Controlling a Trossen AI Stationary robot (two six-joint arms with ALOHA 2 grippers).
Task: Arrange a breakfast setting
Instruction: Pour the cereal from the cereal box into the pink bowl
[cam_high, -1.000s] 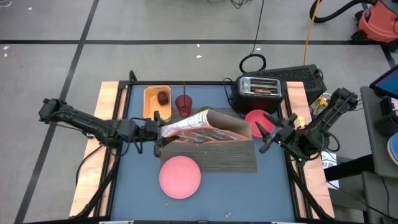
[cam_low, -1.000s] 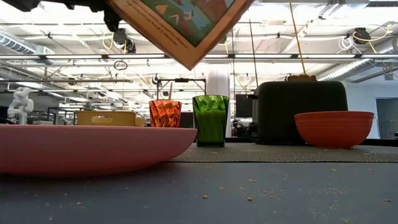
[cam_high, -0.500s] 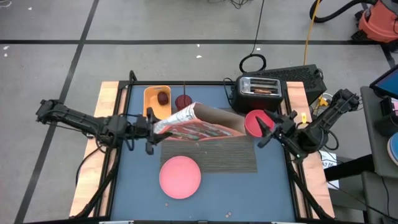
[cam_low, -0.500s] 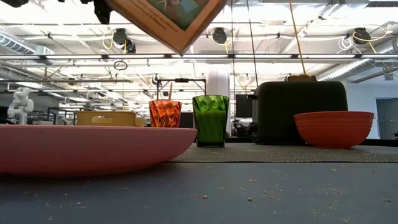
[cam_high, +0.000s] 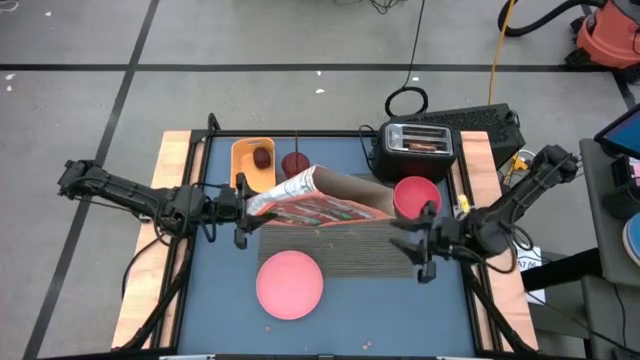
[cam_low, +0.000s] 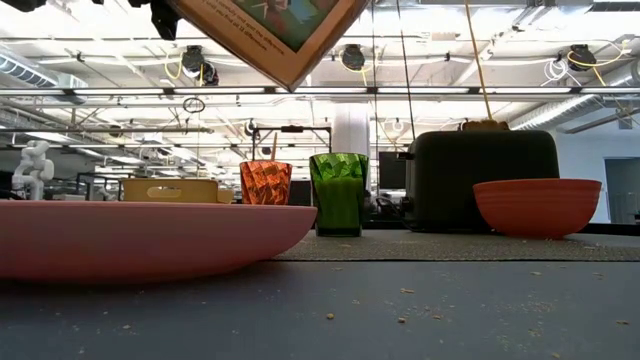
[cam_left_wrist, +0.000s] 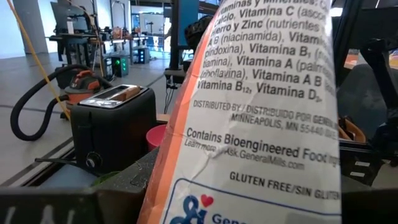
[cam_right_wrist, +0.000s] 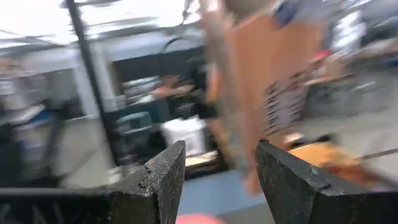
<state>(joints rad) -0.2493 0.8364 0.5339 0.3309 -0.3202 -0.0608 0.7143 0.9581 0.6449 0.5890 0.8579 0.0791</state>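
My left gripper (cam_high: 250, 206) is shut on a cereal box (cam_high: 330, 203) held in the air over the left end of the dark woven placemat (cam_high: 375, 252). One corner of the box shows in the low view (cam_low: 285, 35). My right gripper (cam_high: 404, 246) is open and empty over the placemat's right part, its fingers toward the box (cam_right_wrist: 273, 74). The pink plate (cam_high: 290, 285) lies on the table near the front. The pink-red bowl (cam_high: 415, 195) stands on the mat's far right corner. The red tumbler (cam_high: 295, 165) and green cup (cam_low: 338, 192) stand behind the box. The toast (cam_high: 420, 145) sits in the toaster. The dark-red fruit (cam_high: 262, 157) lies in a yellow tray. My left gripper holds the cereal box by its left end (cam_high: 265, 204), coming level from the table's left. The box is lifted clear of the table and tilted, its length running toward the right. The wrist view shows the box's printed side (cam_left_wrist: 261, 124) and the toaster beyond; parts of the fingers show along the bottom edge.
A black toaster (cam_high: 418, 148) stands at the far right of the table. The yellow tray (cam_high: 252, 162) is at the far left. Wooden rails (cam_high: 165, 200) edge the blue table on both sides. Bare blue surface lies around the plate.
My right gripper has swung from beside the bowl toward the table's near edge and left, over the placemat, turning its open fingers toward the box. My left gripper drew back slightly toward the left edge, and the box tipped and shifted toward the far side, then held still.
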